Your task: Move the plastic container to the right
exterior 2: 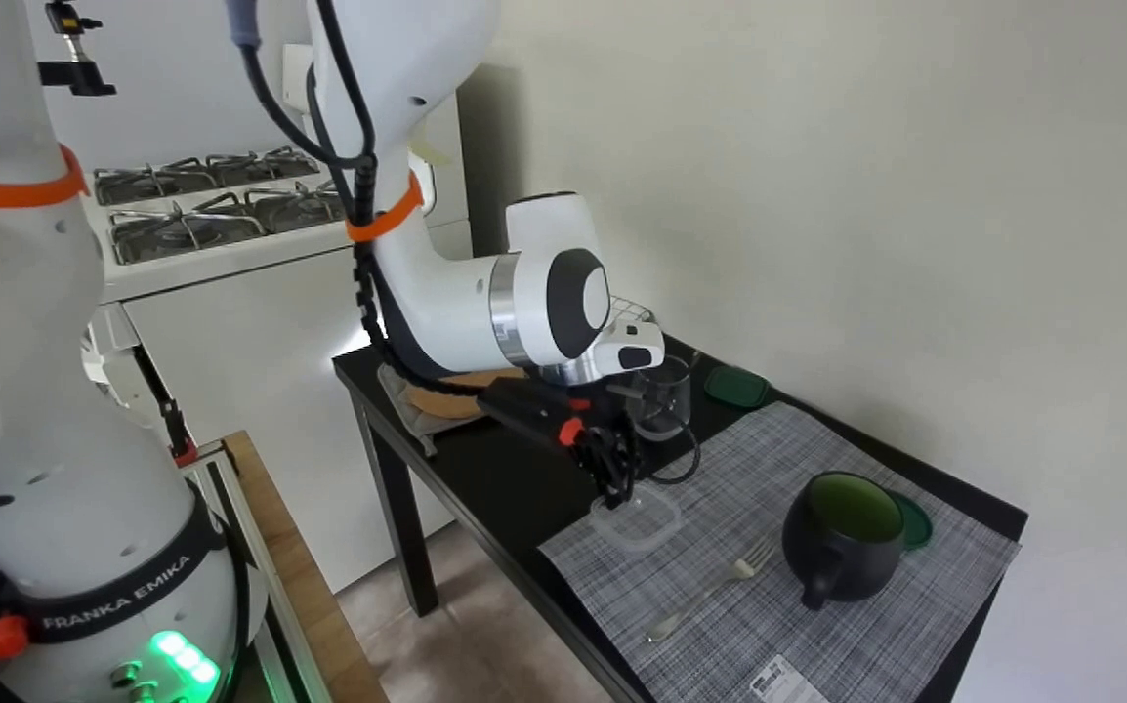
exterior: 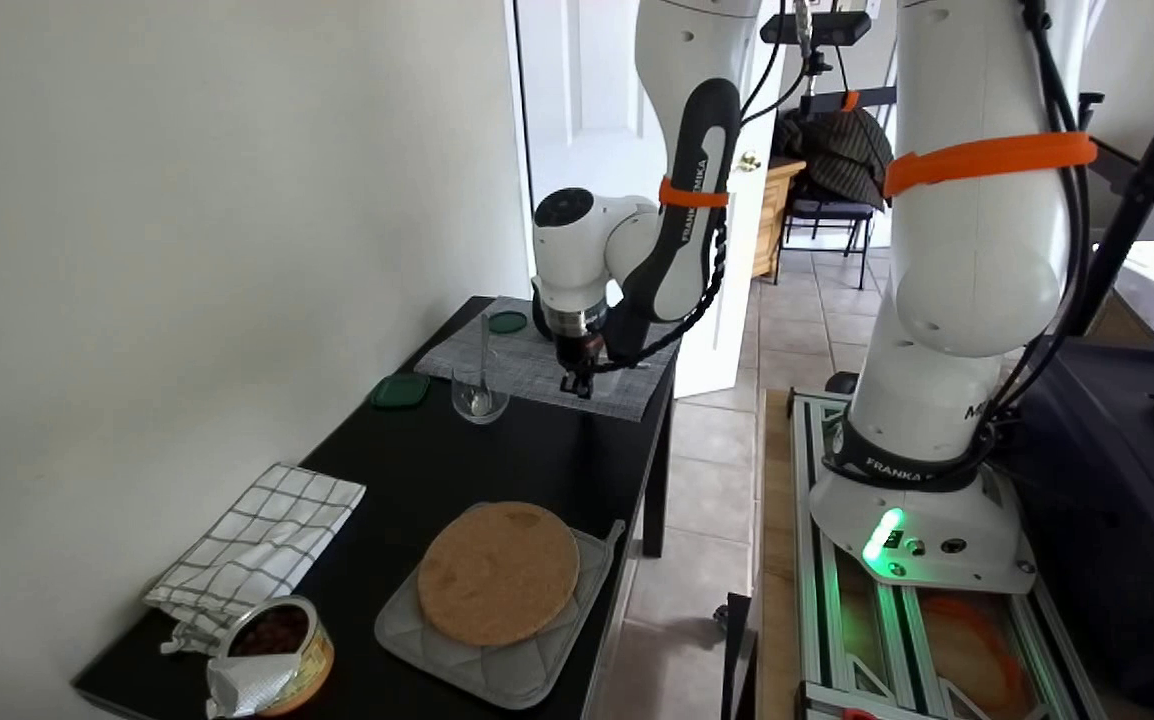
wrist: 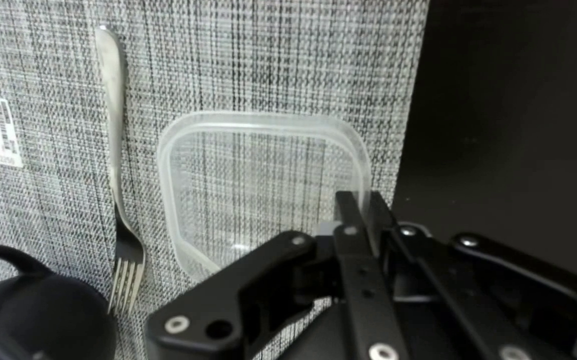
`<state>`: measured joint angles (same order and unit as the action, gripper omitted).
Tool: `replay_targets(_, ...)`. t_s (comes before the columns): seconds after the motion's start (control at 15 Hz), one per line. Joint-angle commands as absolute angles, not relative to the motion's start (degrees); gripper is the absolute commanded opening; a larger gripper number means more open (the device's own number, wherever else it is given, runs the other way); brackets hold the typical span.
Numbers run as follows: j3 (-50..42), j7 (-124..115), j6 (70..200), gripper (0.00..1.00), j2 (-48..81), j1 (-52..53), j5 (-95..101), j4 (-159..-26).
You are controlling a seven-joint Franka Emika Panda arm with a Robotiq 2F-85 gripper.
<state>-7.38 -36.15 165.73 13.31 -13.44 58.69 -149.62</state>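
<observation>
The plastic container, a low clear tub with rounded corners, sits on the grey woven placemat in the wrist view (wrist: 263, 123). It also shows in an exterior view (exterior 2: 644, 527) near the mat's edge. My gripper (wrist: 361, 200) straddles the tub's wall, one finger inside and one outside, with the rim filling the narrow gap. It looks shut on that wall. The gripper also shows low over the mat in both exterior views (exterior: 577, 385) (exterior 2: 617, 496). The tub's near corner is hidden behind the fingers. In an exterior view the arm makes the tub hard to make out.
A fork (wrist: 113, 100) and a black mug (exterior 2: 842, 547) stand beside the tub on the placemat (exterior 2: 769, 459). A glass with a spoon (exterior: 479, 400), green lids (exterior: 400, 390), a cork trivet (exterior: 497, 575), a towel (exterior: 267, 530) and an opened can (exterior: 312, 665) occupy the black table.
</observation>
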Motion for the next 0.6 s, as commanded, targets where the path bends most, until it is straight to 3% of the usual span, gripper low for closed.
replay_targets(0.0,-8.0,-38.64,167.73,0.02,19.76,-14.04,57.87,-146.4)
replay_targets(0.2,-8.12,-37.73,168.98,0.02,19.26,-15.39,55.85,-145.39)
replay_targets(0.27,-7.84,-37.02,169.48,0.32,18.79,-16.27,54.32,-145.51)
replay_targets(0.33,-7.77,-36.87,169.65,0.33,18.24,-16.74,53.29,-145.6)
replay_targets(0.53,-6.63,-34.83,169.21,0.54,16.24,-18.66,48.73,-146.98)
